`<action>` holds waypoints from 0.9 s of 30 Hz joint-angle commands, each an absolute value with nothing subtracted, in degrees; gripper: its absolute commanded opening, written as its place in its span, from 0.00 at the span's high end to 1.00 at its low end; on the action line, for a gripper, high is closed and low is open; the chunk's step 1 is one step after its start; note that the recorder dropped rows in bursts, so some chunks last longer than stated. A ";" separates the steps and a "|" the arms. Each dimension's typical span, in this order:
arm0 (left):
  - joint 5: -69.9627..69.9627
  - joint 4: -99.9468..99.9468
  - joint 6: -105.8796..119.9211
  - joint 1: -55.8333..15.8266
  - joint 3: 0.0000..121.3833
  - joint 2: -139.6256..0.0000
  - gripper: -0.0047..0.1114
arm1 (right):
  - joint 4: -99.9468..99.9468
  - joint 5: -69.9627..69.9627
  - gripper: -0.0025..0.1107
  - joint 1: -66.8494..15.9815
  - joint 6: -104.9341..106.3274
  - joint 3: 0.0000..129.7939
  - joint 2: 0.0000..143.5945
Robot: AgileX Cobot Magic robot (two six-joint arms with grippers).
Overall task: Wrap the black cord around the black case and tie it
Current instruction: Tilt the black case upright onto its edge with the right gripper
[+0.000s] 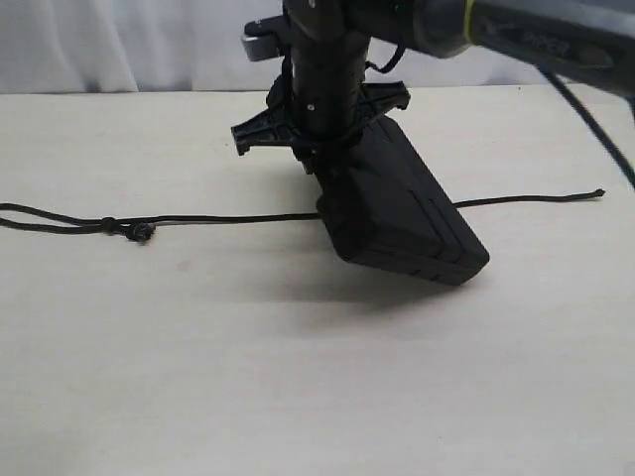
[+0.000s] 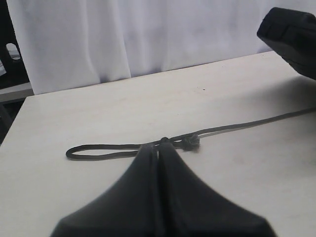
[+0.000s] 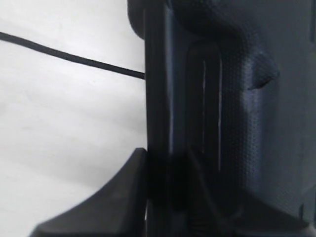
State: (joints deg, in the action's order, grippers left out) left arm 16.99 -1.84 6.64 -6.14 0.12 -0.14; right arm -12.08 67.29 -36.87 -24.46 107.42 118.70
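Note:
The black case [image 1: 407, 208] stands tilted, its near corner on the table and its far end raised. My right gripper [image 1: 319, 139] comes down from above and is opening at the case's raised end; up close, one finger [image 3: 133, 197] presses against the case edge [image 3: 247, 98]. The black cord [image 1: 228, 218] lies straight across the table and passes under the case, with its knot [image 1: 142, 233] at the left and its free end [image 1: 595, 193] at the right. My left gripper [image 2: 159, 145] is shut and holds nothing; beyond its tips lie the knot [image 2: 190, 143] and the narrow loop [image 2: 98, 150].
The pale table [image 1: 298, 377] stretches wide in front of the case. A white curtain [image 2: 123, 34] hangs behind the far table edge. The case's corner [image 2: 291, 34] shows at the side of the left wrist view. The left arm is outside the exterior view.

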 commanded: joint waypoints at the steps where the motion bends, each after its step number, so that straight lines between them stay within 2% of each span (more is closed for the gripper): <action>1: 16.35 -2.27 6.59 -6.70 0.00 0.00 0.96 | -8.40 67.58 0.94 -33.53 -20.75 107.94 114.10; 20: 16.35 -2.27 6.59 -6.70 0.00 0.00 0.96 | 28.07 65.81 0.94 -19.12 -5.13 104.58 111.30; 27: 16.35 -2.27 6.59 -6.70 0.00 0.00 0.96 | 23.19 66.04 0.94 -16.03 -4.92 101.08 111.30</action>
State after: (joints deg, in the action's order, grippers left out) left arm 16.99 -1.84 6.64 -6.14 0.12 -0.14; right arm 27.45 66.38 -17.33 -5.42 102.15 111.88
